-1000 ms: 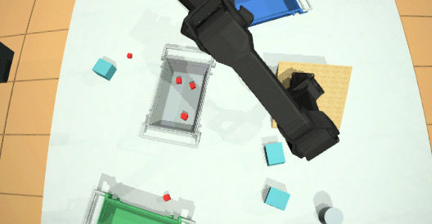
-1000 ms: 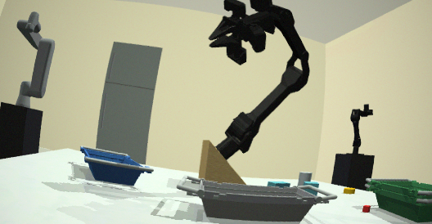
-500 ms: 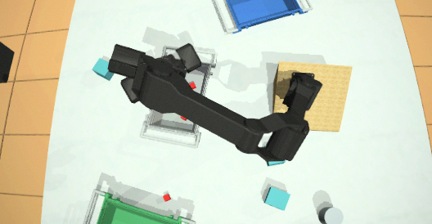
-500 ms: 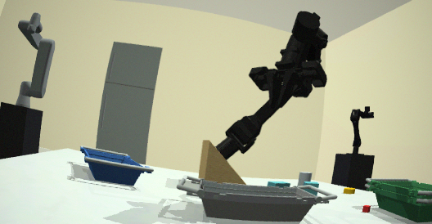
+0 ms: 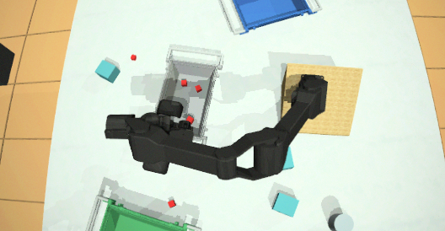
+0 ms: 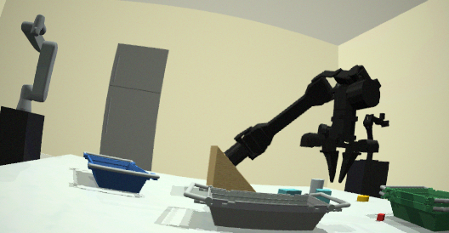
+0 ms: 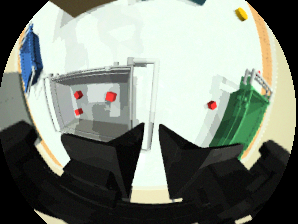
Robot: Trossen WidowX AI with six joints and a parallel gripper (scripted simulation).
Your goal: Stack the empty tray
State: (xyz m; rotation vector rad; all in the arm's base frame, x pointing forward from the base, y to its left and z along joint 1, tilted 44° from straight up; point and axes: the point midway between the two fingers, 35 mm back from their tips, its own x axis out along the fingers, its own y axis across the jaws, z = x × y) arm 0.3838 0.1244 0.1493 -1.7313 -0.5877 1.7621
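The grey tray (image 5: pixel 207 90) (image 6: pixel 268 214) (image 7: pixel 95 126) stands upright with three small red blocks (image 5: pixel 198 88) (image 7: pixel 111 96) inside. One wire bar (image 6: pixel 339 199) (image 7: pixel 155 100) is swung out over the end towards the green tray. The other bar (image 6: pixel 196 196) is swung out over the opposite end. A blue tray (image 5: pixel 270 6) (image 6: pixel 115 177) (image 7: pixel 31 60) stands empty at the back, its bars out. A green tray (image 5: pixel 139 222) (image 6: pixel 418 211) (image 7: pixel 240 117) also looks empty. My gripper (image 6: pixel 337 181) (image 7: pixel 152 125) is slightly open and empty, pointing down above the grey tray's green-tray end. The fingertips are hidden in the top view.
Teal blocks (image 5: pixel 108 71) (image 5: pixel 286 204) and a pale cylinder (image 5: pixel 343 222) (image 6: pixel 316 186) stand around. Loose red blocks (image 5: pixel 133 57) (image 5: pixel 171 203) lie on either side of the grey tray. A wooden wedge (image 5: pixel 337 106) (image 6: pixel 225 173) is at the arm's base. A yellow piece (image 6: pixel 362 198) (image 7: pixel 241 14) lies further off.
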